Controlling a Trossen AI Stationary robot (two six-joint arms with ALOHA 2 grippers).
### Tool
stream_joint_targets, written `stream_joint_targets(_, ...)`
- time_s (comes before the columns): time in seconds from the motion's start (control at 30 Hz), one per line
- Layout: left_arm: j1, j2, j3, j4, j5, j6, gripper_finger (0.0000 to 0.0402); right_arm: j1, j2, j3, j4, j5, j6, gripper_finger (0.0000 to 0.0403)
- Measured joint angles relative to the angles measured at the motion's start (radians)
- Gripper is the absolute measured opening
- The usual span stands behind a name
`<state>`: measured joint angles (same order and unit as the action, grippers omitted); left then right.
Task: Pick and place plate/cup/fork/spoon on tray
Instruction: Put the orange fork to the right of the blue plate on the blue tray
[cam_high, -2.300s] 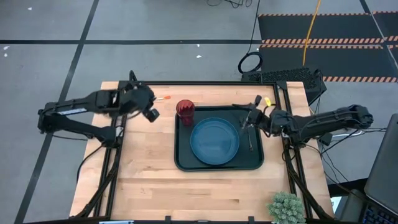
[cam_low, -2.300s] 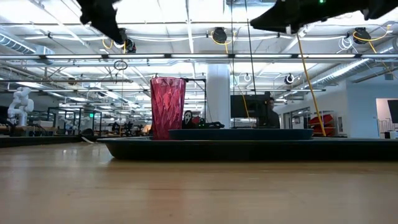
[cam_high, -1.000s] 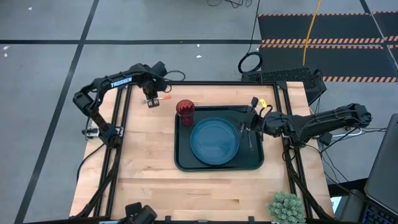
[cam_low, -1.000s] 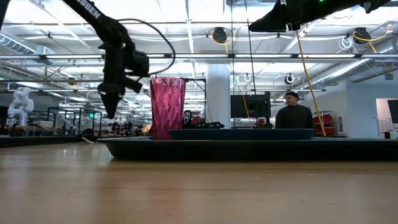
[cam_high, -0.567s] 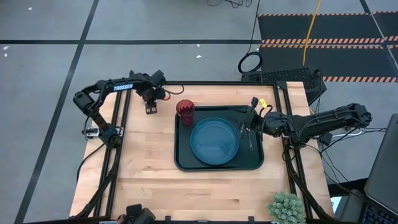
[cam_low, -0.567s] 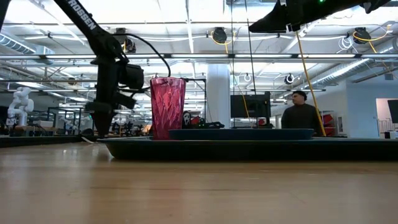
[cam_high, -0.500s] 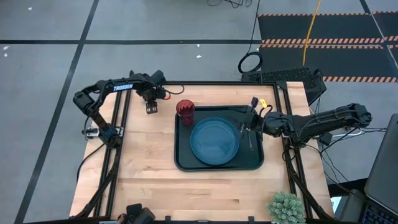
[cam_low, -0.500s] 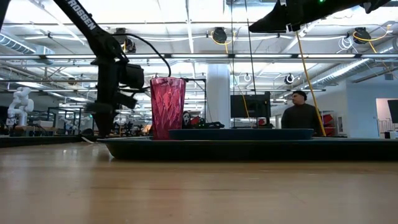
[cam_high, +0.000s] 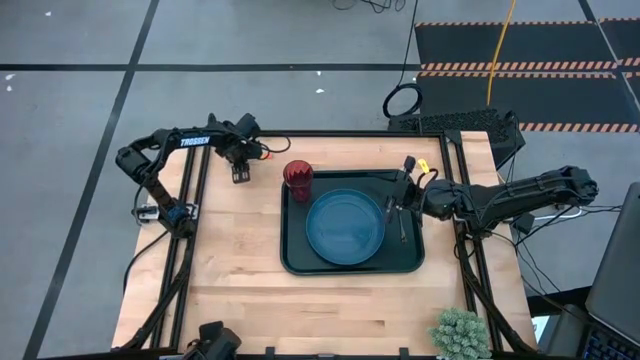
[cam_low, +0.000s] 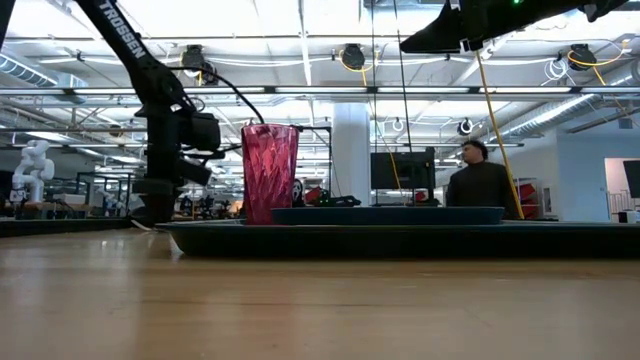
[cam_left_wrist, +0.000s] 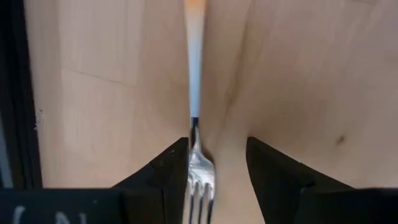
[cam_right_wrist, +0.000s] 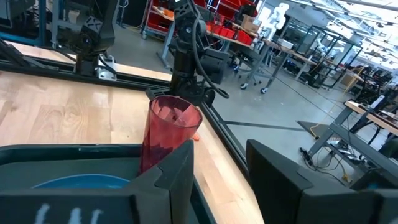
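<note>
The left gripper (cam_high: 240, 172) is down at the far left corner of the wooden table (cam_high: 240, 270), fingers apart around the silver tines of the orange-handled fork (cam_left_wrist: 198, 158), which lies on the wood. The red ribbed tumbler (cam_high: 297, 178), round blue plate (cam_high: 345, 226) and dark spoon (cam_high: 401, 222) sit on the dark rectangular tray (cam_high: 300, 262). The right gripper (cam_high: 396, 194) hovers open above the tray's right side.

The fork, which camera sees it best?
The left wrist view: the fork lies on the wood between the left hand's fingers. The high view shows only its orange handle. I can't find it in the low view.
</note>
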<state>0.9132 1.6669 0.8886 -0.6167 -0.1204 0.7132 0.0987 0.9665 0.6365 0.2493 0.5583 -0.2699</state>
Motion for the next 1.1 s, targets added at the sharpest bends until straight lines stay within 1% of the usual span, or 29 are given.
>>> stream_joint_targets(0.17, 0.032, 0.000, 0.000, 0.034, 0.022, -0.012, 0.0145, 0.000, 0.000, 0.000, 0.000, 0.000, 0.004, 0.0141)
stream_joint_targets(0.3, 0.047, 0.000, 0.000, 0.044, 0.015, -0.047, 0.0136, 0.000, 0.000, 0.000, 0.000, -0.001, 0.007, 0.0141)
stream_joint_targets(0.47, 0.054, 0.000, 0.000, 0.055, 0.024, -0.069, 0.0135, 0.000, 0.000, 0.000, 0.000, -0.001, 0.004, 0.0141)
stream_joint_targets(0.6, 0.054, 0.007, 0.001, 0.050, 0.095, -0.107, 0.0136, 0.000, 0.000, 0.000, 0.000, -0.001, 0.001, 0.0141)
stream_joint_targets(0.93, 0.053, 0.072, 0.038, 0.017, 0.081, -0.175, 0.0135, 0.000, 0.000, 0.000, 0.008, -0.004, 0.000, 0.0141)
stream_joint_targets(1.03, 0.054, 0.076, 0.057, -0.005, 0.076, -0.203, 0.0115, 0.000, 0.000, 0.000, 0.008, -0.004, -0.003, 0.0141)
stream_joint_targets(1.1, 0.059, 0.077, 0.071, -0.019, 0.081, -0.235, 0.0085, 0.000, 0.000, 0.000, 0.008, -0.004, -0.003, 0.0141)
